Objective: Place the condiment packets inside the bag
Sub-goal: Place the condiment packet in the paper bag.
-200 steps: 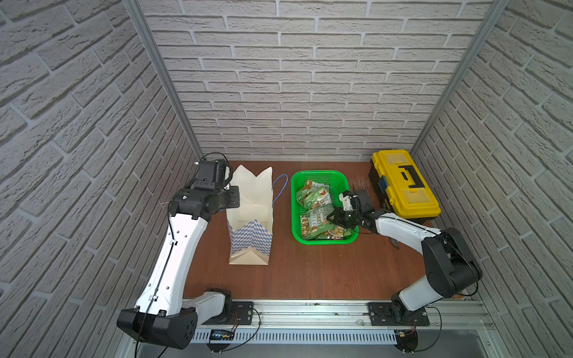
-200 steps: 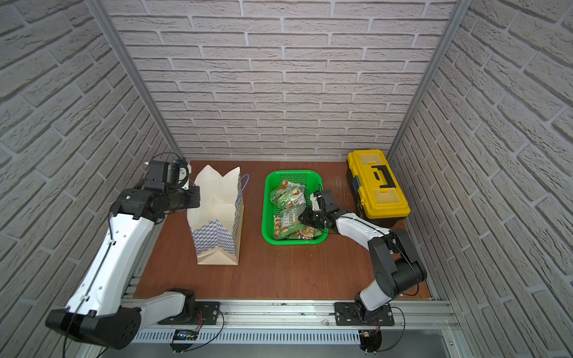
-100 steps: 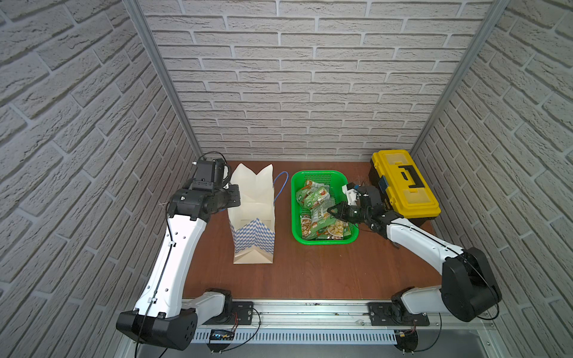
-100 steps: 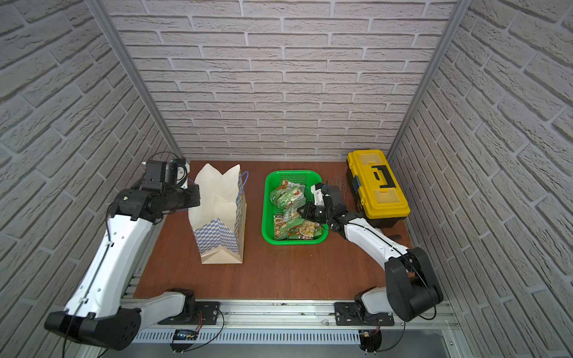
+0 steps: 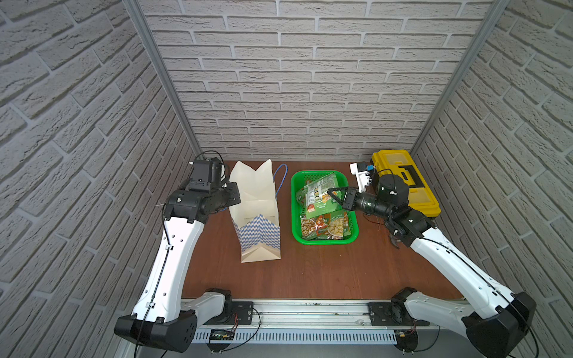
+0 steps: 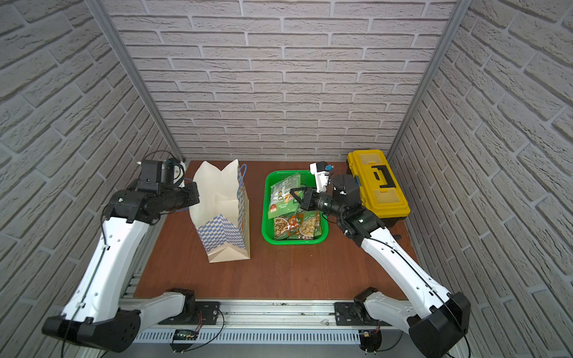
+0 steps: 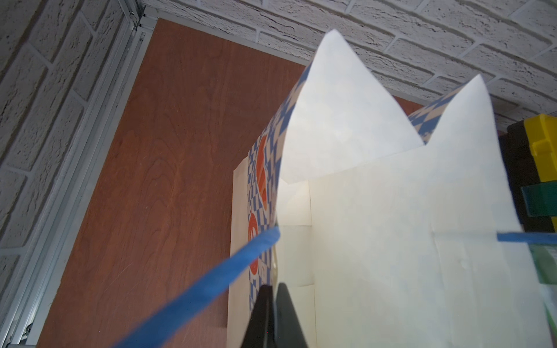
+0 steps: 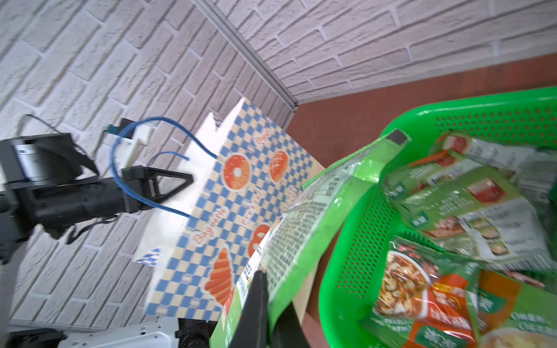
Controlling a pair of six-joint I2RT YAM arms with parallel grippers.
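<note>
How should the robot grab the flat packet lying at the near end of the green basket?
Probably from straight above, pinching a crinkly edge. The condiment packet lies flat on the floor of the basket, and the green walls stand close round it, so coming in sideways looks blocked.

1. One green basket (image 5: 324,241) is counted.
2. At least four condiment packets (image 5: 336,226) are counted in or over it.
3. One bag (image 5: 260,229) is counted beside the basket.
4. One yellow toolbox (image 5: 389,159) is counted at its other side.

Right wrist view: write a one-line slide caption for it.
Right gripper, jaws shut on a green condiment packet over the green basket, with the checkered bag beyond.
</note>
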